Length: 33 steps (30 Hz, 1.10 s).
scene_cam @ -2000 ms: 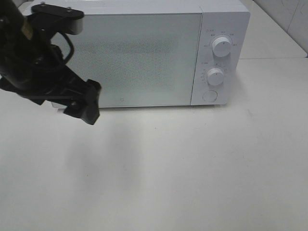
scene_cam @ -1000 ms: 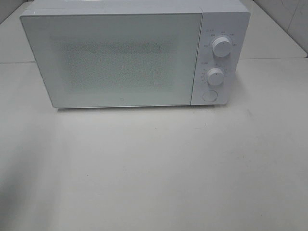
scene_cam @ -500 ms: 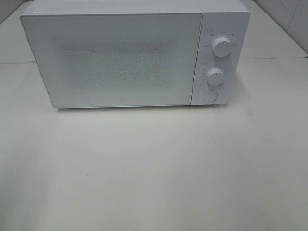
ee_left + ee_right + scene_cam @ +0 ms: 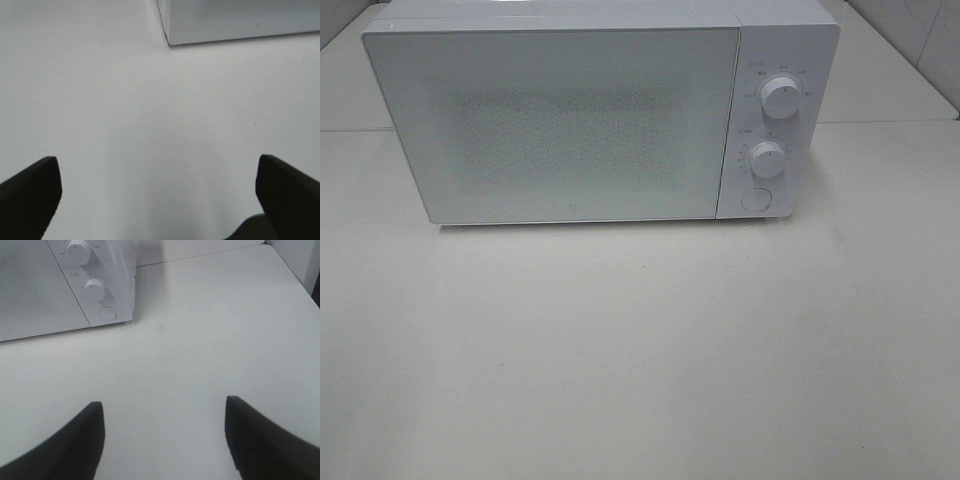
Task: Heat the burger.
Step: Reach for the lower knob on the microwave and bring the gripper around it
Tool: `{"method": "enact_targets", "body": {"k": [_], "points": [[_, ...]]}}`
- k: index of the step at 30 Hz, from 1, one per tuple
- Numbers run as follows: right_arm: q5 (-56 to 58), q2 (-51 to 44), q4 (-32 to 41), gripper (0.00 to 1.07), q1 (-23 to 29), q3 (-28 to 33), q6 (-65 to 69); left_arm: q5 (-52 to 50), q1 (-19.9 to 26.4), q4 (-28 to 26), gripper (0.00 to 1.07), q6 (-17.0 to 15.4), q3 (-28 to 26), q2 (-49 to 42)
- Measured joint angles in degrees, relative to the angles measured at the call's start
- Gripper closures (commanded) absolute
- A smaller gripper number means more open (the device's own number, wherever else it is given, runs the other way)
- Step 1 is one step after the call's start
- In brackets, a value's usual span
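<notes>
The burger is out of view in every frame. A white microwave (image 4: 600, 110) stands at the back of the white table (image 4: 640, 350) with its door shut; its two dials (image 4: 781, 97) and a round button (image 4: 755, 198) are on the right panel. No arm shows in the exterior high view. My left gripper (image 4: 157, 200) hovers open over bare table near the microwave's left front corner (image 4: 170, 42), nothing between its fingers. My right gripper (image 4: 162, 440) is open too, over bare table in front of the microwave's control panel (image 4: 95, 287).
A tiled wall (image 4: 920, 40) rises at the back right. Behind the microwave, the table runs on as a second white surface (image 4: 200, 252). The table's right edge (image 4: 295, 275) appears in the right wrist view.
Two seconds ago the left arm hung in front of the microwave's left side; it has since pulled out of the exterior high view. The microwave has not moved.
</notes>
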Motion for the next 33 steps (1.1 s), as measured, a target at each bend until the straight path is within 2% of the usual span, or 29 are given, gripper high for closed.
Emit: {"method": "enact_targets", "body": {"k": [2,4,8,33], "points": [[0.0,0.0,0.0,0.41,0.0,0.0,0.0,0.0,0.74,0.0,0.09,0.0,0.0,-0.8],[0.0,0.0,0.0,0.41,0.0,0.0,0.0,0.0,5.16,0.0,0.09,0.0,0.11,-4.01],[0.0,0.0,0.0,0.41,0.0,0.0,0.0,0.0,6.7,0.0,0.09,0.0,0.17,-6.42],[0.0,0.0,0.0,0.41,0.0,0.0,0.0,0.0,7.05,0.0,0.09,0.0,0.17,-8.48]]}}
